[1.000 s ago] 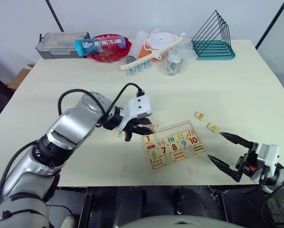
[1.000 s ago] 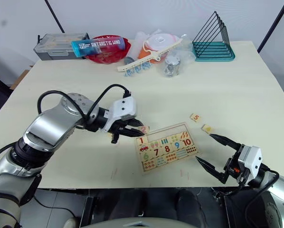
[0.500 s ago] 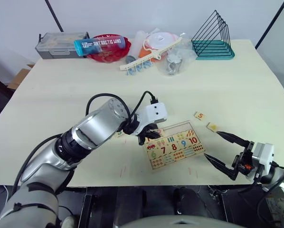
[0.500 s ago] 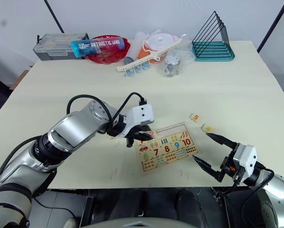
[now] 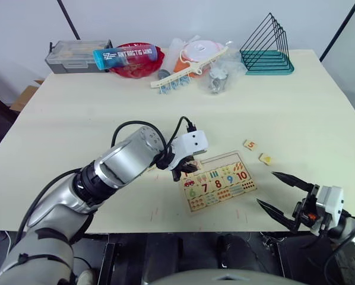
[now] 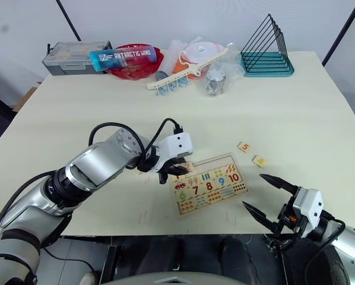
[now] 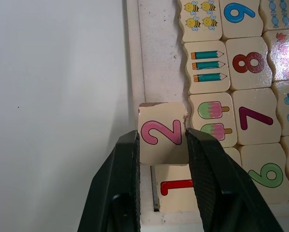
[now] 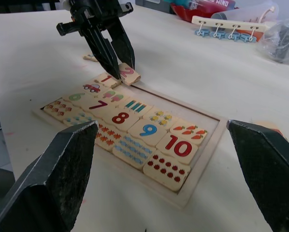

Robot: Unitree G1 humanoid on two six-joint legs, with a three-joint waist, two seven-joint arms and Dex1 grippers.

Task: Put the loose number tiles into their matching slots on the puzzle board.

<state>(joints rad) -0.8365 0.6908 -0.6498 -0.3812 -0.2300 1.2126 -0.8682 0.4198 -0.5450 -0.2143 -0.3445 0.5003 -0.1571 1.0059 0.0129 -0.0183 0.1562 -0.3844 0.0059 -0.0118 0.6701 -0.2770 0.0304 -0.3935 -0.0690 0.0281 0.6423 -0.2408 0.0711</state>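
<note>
Cream table (image 5: 320,107), 2 tile (image 7: 161,133) pinched in left end effector (image 7: 161,145), over puzzle board (image 5: 218,181)

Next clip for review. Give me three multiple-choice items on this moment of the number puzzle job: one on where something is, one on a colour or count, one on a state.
1. Where is the 2 tile?
A. Between the left claw's fingers, at the puzzle board's top row beside the seated 1 tile
B. Beside the wire rack
C. In the right claw

2. How many loose tiles lie on the table right of the board?
A. None
B. Two
C. Four

3. What state is the right claw in?
A. Shut on a tile
B. Open and holding nothing
C. Pressed flat on the board

Answers:
1. A: the left claw grips it over the puzzle board, next to the 1 tile.
2. B: the 5 tile and another tile.
3. B: the right claw has its fingers spread, off the board's right end.
</note>
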